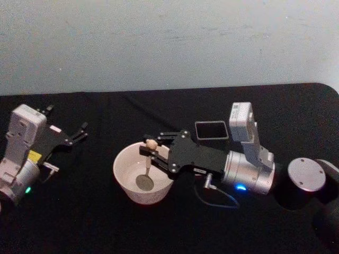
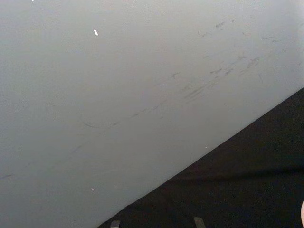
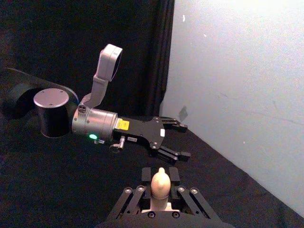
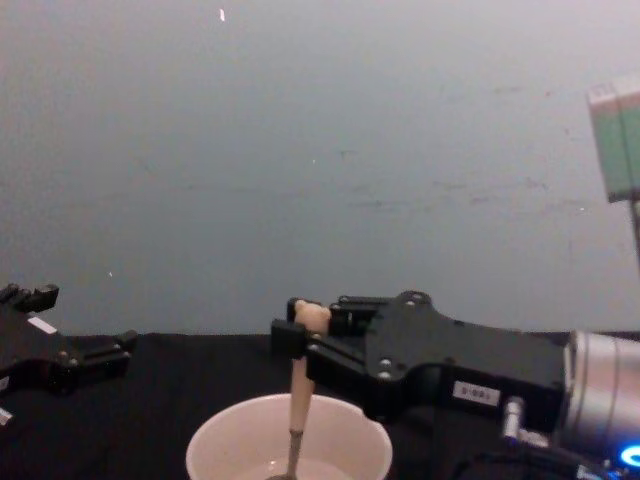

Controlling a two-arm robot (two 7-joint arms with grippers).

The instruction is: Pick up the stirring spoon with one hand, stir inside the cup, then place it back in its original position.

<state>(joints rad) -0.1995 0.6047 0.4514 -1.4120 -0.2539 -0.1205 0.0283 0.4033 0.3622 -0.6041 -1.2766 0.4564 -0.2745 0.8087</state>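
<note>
Spoon: one (image 1: 147, 165), upright in the cup, its metal end seemingly resting on the cup's floor.
Cup: one (image 1: 119, 167), cream, near the table's middle.
Holder: one (image 1: 211, 130), dark and square, behind the right gripper and apart from the cup.
Right gripper: (image 1: 150, 147) over the cup, fingers clamped on the spoon's handle below its knob.
Left gripper: (image 1: 83, 132) parked at the left, fingers apart, empty.
Surface: black-covered table (image 1: 79, 222).
Room: pale grey wall (image 1: 159, 42) behind.

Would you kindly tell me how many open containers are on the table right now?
2: the cream cup at the centre, with the stirring spoon inside it, and a dark square holder just beyond the right pincer.
</note>
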